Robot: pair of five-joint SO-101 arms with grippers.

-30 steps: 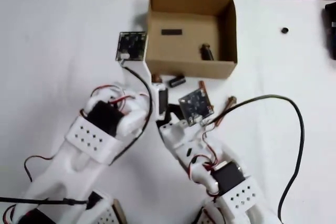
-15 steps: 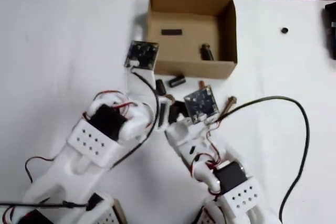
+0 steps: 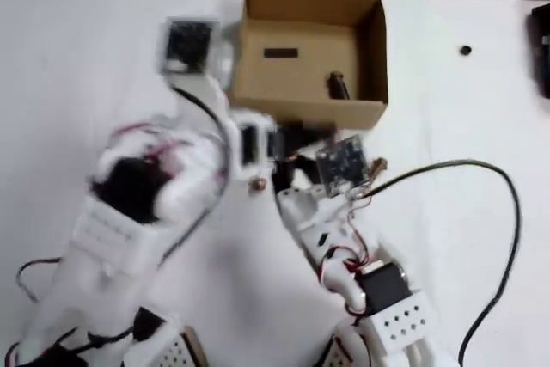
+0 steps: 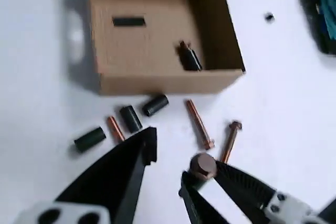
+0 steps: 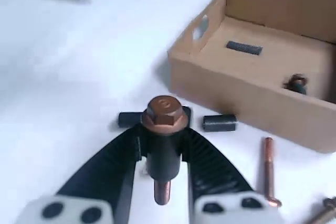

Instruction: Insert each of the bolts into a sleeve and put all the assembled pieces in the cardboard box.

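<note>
Right gripper (image 5: 163, 148) clamps a sleeved bolt (image 5: 164, 114); left gripper (image 4: 167, 160) gapes open.

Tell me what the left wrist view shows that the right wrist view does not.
Only the left wrist view: a small round black piece on the white table, apart from the brown cardboard box, and a short copper bolt between two loose black sleeves. Only the right wrist view: the right pincer shut on a black cylindrical sleeve with a copper hex-head bolt through it. A copper head in the left wrist view may be this bolt's. Both: the box, the finished sleeved bolt inside it, a long copper bolt in front.
</note>
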